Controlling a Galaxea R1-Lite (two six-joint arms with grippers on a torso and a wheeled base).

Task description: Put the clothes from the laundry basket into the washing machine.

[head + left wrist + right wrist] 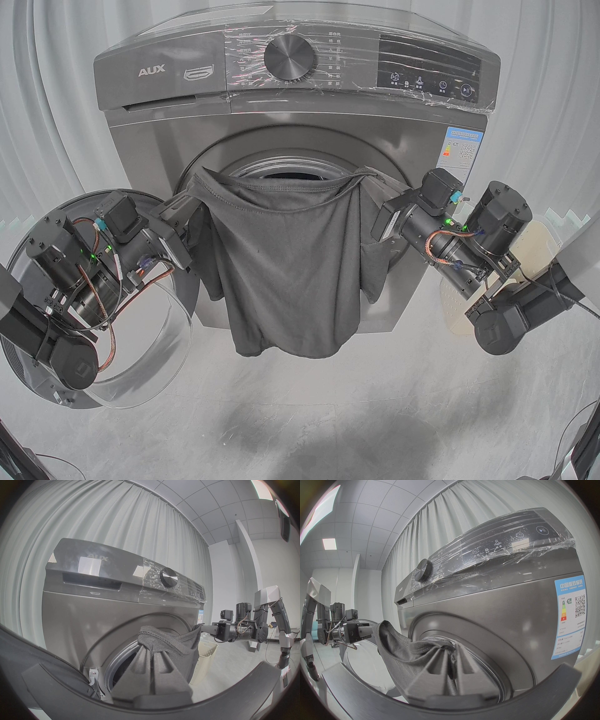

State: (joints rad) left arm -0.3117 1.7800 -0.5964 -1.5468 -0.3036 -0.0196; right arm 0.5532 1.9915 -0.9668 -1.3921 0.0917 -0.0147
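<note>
A dark grey T-shirt (290, 262) hangs spread in front of the washing machine's (287, 125) round drum opening (290, 172). My left gripper (187, 199) is shut on its left top corner, my right gripper (375, 181) on its right top corner. The shirt's top edge lies level with the upper part of the opening and its hem hangs well below it. In the left wrist view the gripper (153, 650) pinches bunched grey cloth (168, 642). The right wrist view has the gripper (452, 655) closed over a fold of the T-shirt (403, 655).
The machine's door (125, 350) stands swung open at the left, under my left arm. A cream laundry basket (537, 250) stands at the right of the machine, behind my right arm; its contents are hidden. Pale floor (300, 412) lies in front.
</note>
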